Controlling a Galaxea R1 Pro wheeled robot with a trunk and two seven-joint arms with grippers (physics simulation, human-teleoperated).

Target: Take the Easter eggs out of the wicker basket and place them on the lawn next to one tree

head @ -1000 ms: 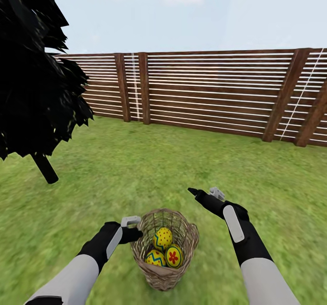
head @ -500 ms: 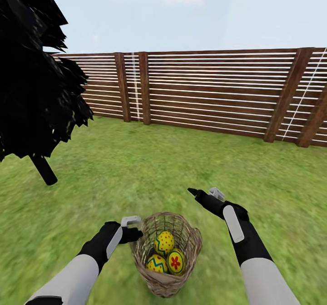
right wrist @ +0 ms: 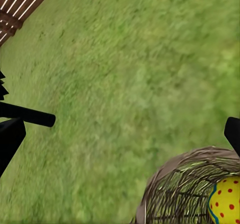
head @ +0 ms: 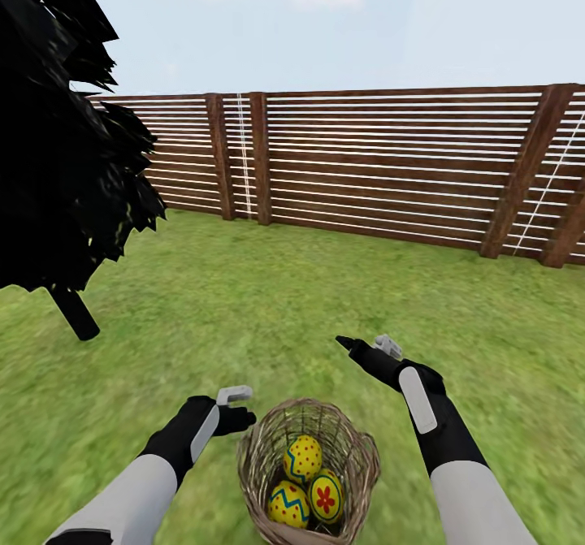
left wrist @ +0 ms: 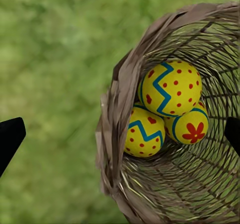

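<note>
Currently I am lining up on the wicker basket (head: 309, 468) on the lawn (head: 284, 301), all three Easter eggs (head: 303, 457) inside; left pincer (head: 234, 396) and right pincer (head: 366, 342) both look spread and empty, so next I lower one onto the top egg.

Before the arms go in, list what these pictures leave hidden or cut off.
- Basket base: head view, cut off by the bottom edge.
- Flower egg: left wrist view, partly covered by the top egg.
- Dark tree crown: head view, runs off the top and left edges.
- Left gripper: left wrist view, its open fingers are cut off by the side edges.
</note>
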